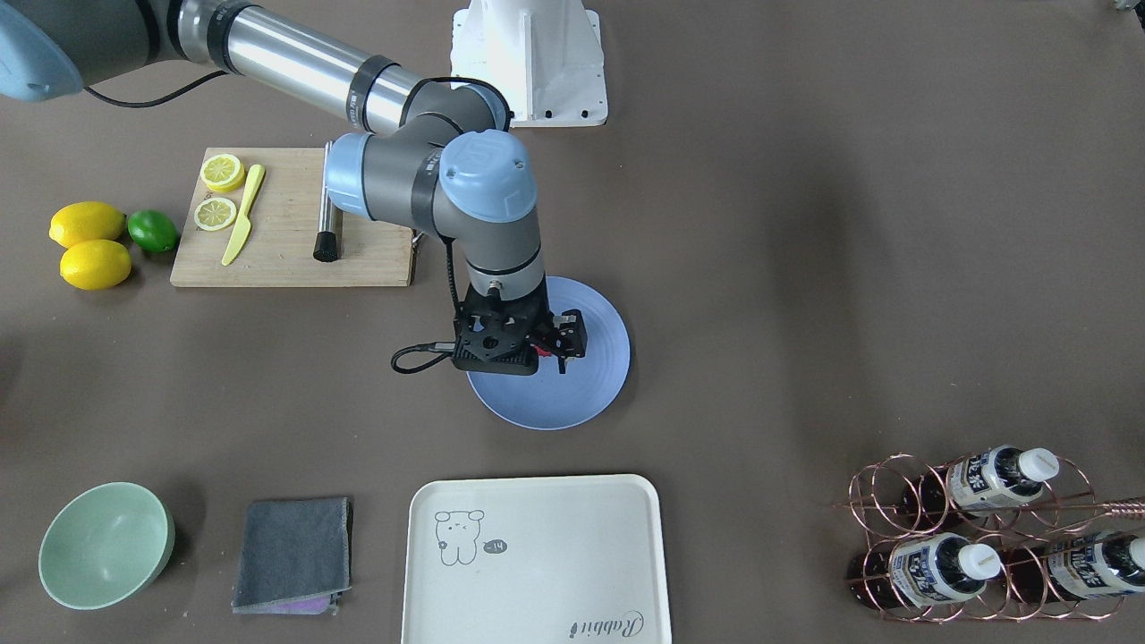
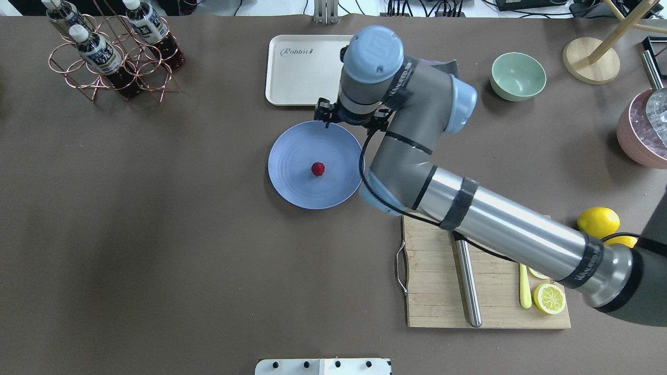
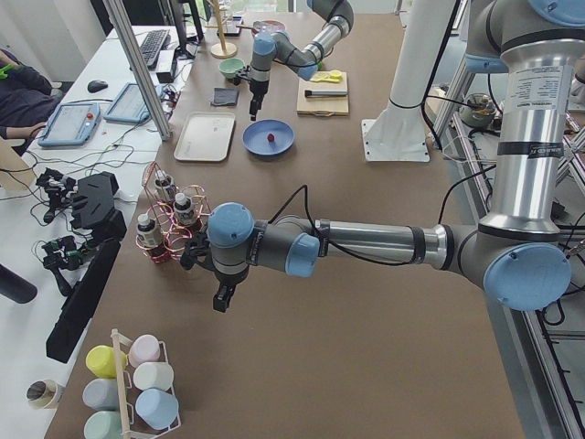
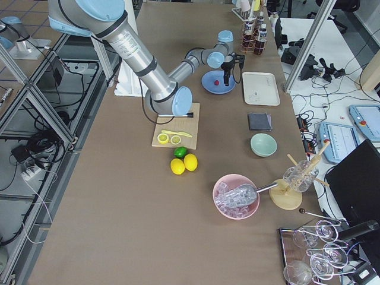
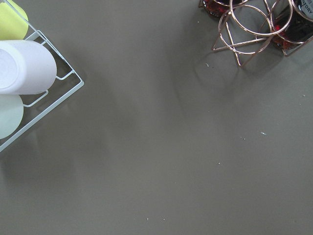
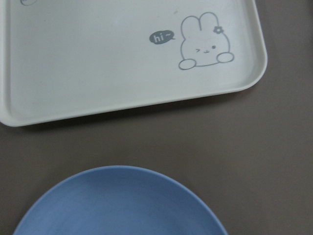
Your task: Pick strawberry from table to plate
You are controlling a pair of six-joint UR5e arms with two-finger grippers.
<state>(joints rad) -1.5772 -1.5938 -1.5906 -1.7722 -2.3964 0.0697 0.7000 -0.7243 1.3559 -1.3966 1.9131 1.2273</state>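
The strawberry (image 2: 318, 169), small and dark red, lies free near the middle of the light-blue plate (image 2: 292, 177). It shows in the side views too as a red dot (image 3: 271, 137) on the plate (image 3: 279, 146). My right gripper (image 2: 325, 117) hangs raised above the plate's edge that faces the cream tray, open and holding nothing. The right wrist view shows only the plate's rim (image 6: 122, 196) and the tray. In the front-facing view the gripper (image 1: 565, 344) covers most of the berry. My left gripper (image 3: 222, 300) hovers over bare table (image 3: 347, 366) far from the plate; I cannot tell whether it is open or shut.
The cream tray (image 2: 302, 67) lies just beyond the plate. A wooden cutting board (image 2: 443, 281) with lemon slices, a knife and a steel rod sits near the right arm. A green bowl (image 2: 518, 75), a copper bottle rack (image 2: 114, 57) and a cup rack (image 5: 29, 73) stand around.
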